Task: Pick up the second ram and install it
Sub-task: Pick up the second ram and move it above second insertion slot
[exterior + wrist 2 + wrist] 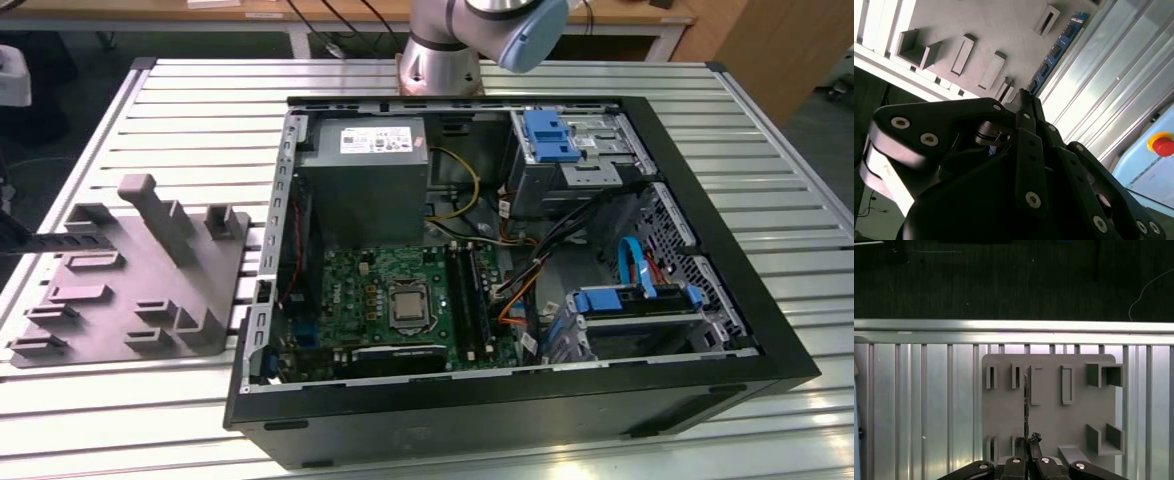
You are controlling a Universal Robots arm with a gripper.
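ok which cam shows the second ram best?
Second wrist view: the second ram shows its broad face, running out from the pincer. First wrist view has it edge-on, a thin dark line over the grey fixture.

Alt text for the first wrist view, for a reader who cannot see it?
The gripper is shut on the second ram, a thin dark stick seen edge-on over the grey slotted fixture, which lies on a ribbed metal table.
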